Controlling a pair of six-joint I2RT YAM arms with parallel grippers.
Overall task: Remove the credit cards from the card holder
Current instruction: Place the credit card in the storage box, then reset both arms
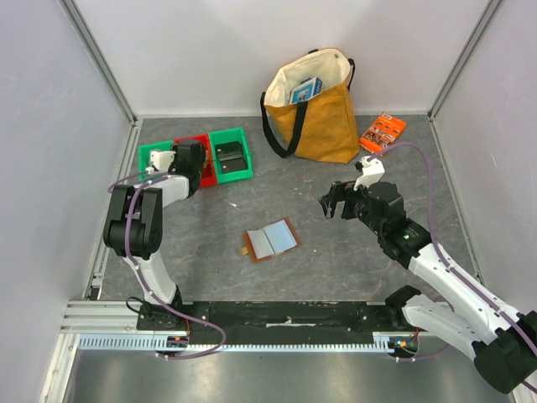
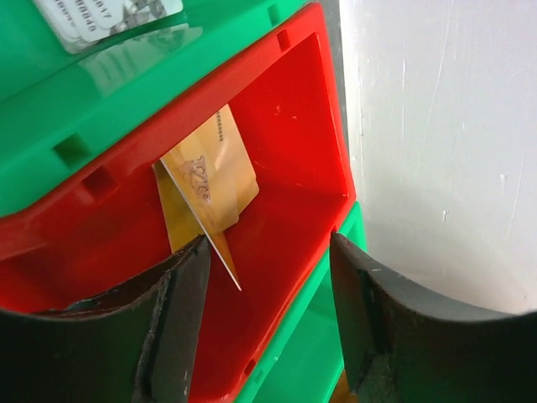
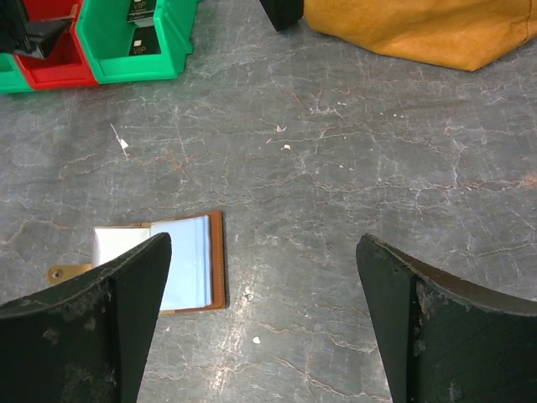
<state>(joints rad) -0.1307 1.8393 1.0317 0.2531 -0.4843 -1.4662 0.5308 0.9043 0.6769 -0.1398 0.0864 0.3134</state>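
Grey, marble-veined bench [image 1: 336, 277] fills the cell, boxed in by pale walls. At the far left, near the back, sits a row of small plastic bins: a green bin [image 1: 149, 156], a red bin [image 2: 294, 143] and a second green bin [image 1: 243, 143]. The left end effector [image 2: 268, 252] hangs over the red one with its jaws spread and nothing pinched. A tan-gold plastic credit card [image 2: 210, 180] leans free on edge inside that bin, its lower corner just beside the left finger. The step in hand looks like a card drop-off, at the point of release.

In the middle of the bench, well apart from both arms, the small brown leather-like card holder [image 1: 272, 241] lies open and flat. Its pale grey-blue pockets face up and its tab points left; whether cards remain inside I cannot tell. To its right the right end effector [image 1: 333, 204] hovers over bare bench, jaws wide and empty.

The next move, I judge, calls for lifting the left arm clear of the bin walls. Both arms would then draw back empty, leaving the holder where it lies.

Behind stands a mustard fabric tote bag [image 1: 323, 117] with black straps, and further right an orange printed packet [image 1: 383, 130]. Neither blocks the way to the holder.
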